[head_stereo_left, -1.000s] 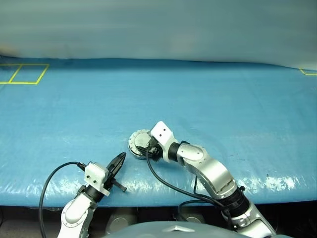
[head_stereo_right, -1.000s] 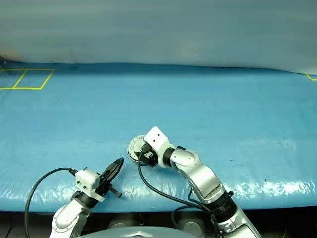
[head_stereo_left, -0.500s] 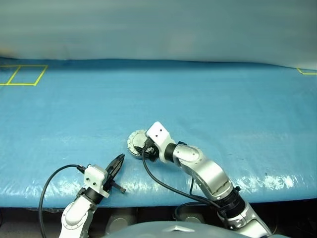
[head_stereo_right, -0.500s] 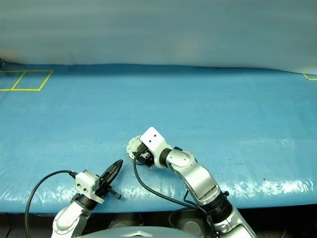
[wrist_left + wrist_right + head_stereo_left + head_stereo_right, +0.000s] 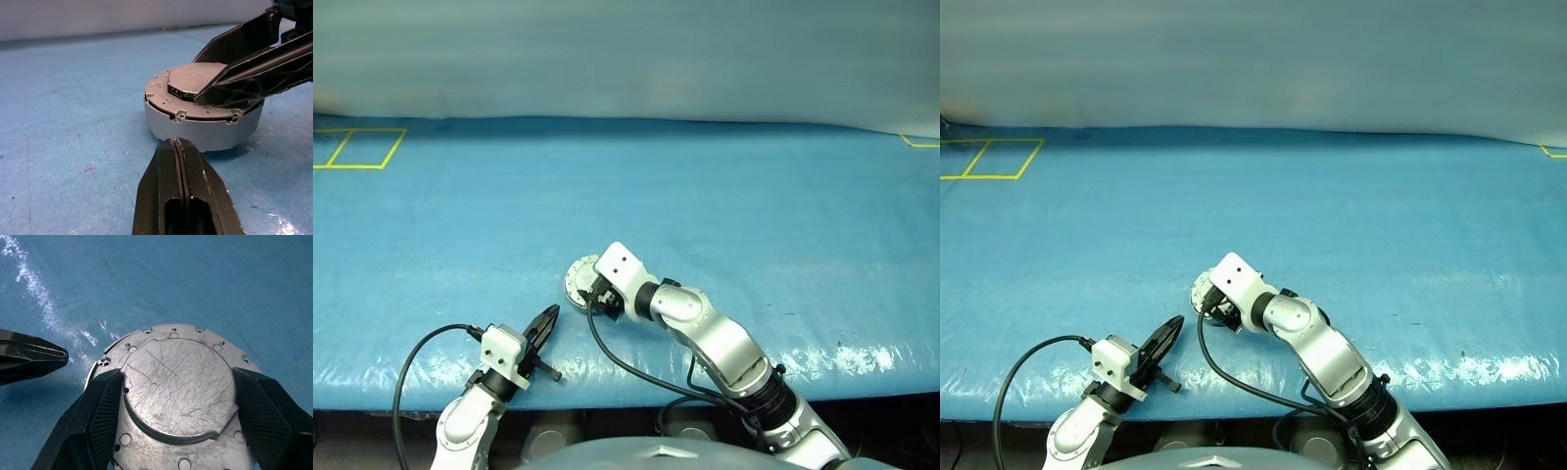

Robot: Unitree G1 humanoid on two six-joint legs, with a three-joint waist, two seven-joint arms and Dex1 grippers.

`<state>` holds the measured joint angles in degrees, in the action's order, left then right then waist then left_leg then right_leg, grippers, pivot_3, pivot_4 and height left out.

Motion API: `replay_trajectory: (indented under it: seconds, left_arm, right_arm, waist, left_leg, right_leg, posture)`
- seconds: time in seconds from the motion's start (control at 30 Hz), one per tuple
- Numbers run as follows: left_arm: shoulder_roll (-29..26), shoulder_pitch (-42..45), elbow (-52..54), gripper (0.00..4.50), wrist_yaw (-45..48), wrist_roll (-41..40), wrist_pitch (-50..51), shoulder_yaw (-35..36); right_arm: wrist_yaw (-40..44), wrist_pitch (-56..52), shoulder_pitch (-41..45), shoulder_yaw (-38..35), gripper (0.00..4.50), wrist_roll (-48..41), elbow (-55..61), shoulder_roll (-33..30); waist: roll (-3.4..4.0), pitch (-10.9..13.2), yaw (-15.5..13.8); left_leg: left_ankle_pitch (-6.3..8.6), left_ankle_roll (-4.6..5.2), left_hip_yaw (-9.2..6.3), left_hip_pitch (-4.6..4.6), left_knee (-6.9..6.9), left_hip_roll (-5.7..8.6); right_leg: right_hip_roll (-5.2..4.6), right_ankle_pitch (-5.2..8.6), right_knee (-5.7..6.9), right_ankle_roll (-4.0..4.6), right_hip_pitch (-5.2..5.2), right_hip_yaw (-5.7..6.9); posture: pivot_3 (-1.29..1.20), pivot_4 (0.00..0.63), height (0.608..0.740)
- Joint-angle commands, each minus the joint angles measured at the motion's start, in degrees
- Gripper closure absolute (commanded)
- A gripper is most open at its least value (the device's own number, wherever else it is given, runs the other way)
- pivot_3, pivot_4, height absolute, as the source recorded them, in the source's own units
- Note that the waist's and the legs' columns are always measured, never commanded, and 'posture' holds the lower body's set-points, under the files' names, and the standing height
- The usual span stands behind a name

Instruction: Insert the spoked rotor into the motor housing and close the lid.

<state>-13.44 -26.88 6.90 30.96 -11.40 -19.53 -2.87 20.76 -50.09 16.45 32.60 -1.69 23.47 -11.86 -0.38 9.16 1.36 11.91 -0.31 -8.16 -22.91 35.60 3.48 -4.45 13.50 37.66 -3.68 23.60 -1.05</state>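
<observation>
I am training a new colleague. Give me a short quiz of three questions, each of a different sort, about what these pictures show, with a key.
1. True or false: the lid lies closed on the motor housing.
2. Which gripper has its two fingers, set wide, on either side of the lid?
A. the left gripper
B. the right gripper
C. both
3. Fill in: the left gripper's fingers are pressed ____ and carry nothing.

Key
1. True. The plain silver face with rim dots is on top.
2. B.
3. together. Its tip is near the housing, apart from it, above the blue table cover.
</observation>
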Motion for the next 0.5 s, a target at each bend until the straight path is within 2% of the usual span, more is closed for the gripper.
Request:
replay_trajectory:
  seconds: [0.03,0.2,0.5]
  left_arm:
    - [0.07,-0.07,0.33,4.5,-0.05,-0.36,-1.0,-0.16]
    - [-0.05,0.05,0.28,4.5,0.23,-0.56,-0.64,-0.32]
    - [-0.08,0.33,-0.04,4.5,0.56,-0.66,-0.46,-0.37]
  right_arm:
    - [-0.65,0.28,0.89,0.77,1.31,1.92,1.45,-0.62]
    - [-0.66,-4.14,-0.68,-4.06,1.31,-2.98,2.26,4.28]
    - [-2.11,-6.86,-0.34,-4.89,1.31,-3.36,2.23,5.08]
  waist:
    - [0.0,0.0,-0.02]
    - [0.0,0.01,0.0]
    - [0.01,0.02,0.01]
  left_leg:
    - [0.0,0.0,0.0,0.0,0.0,0.0]
    - [0.0,0.0,-0.02,-0.04,-0.01,-0.04]
    - [0.01,-0.01,-0.02,-0.05,-0.06,-0.02]
  right_leg:
    - [0.0,0.0,0.0,0.0,0.01,0.0]
    - [-0.02,0.0,0.01,0.0,-0.02,0.01]
    - [-0.02,0.01,-0.02,0.01,0.06,0.02]
  posture:
    - [0.0,0.15,0.74]
    - [0.0,0.15,0.74]
    - [0.0,0.15,0.74]
